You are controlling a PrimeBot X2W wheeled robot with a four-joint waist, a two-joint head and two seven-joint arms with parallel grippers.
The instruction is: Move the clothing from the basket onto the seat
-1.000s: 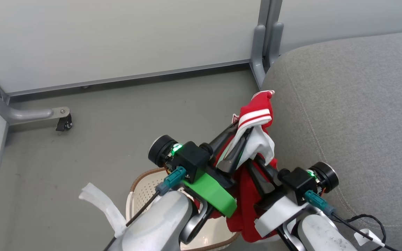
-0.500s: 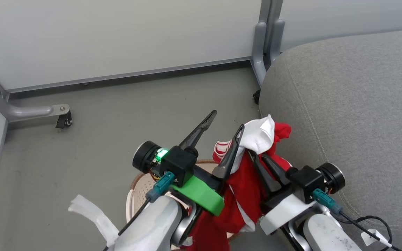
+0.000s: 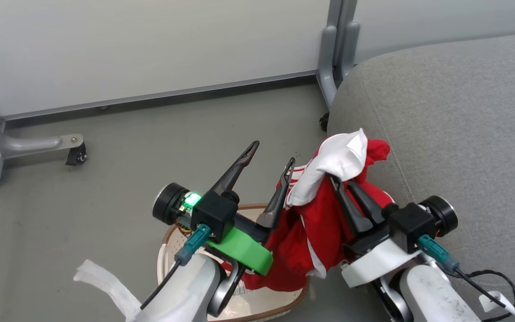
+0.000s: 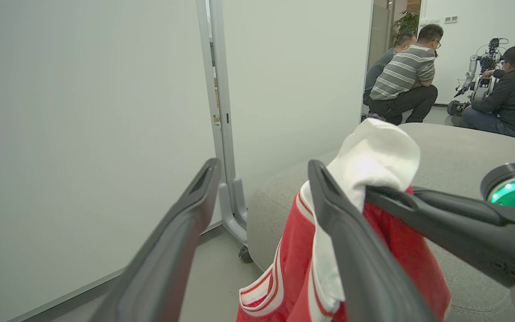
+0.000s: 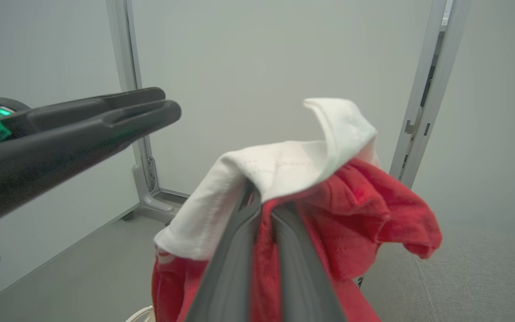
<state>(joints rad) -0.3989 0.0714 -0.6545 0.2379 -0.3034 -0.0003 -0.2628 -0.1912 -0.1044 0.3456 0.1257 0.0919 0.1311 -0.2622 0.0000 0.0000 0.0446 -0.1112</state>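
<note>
Though under clothing (image 3: 315,223), right tool (image 3: 341,185) tips; basket (image 3: 248,208) half-hidden.

The head view looks steeply down from above both arms onto the cream-white perforated plastic basket (image 3: 171,245) and the light-grey fabric seat cushion (image 3: 441,112). Each wrist view looks roughly level along its own long dark fingers (image 4: 177,223), very close behind them. All three views share the red-and-white jersey (image 3: 315,219).
</note>
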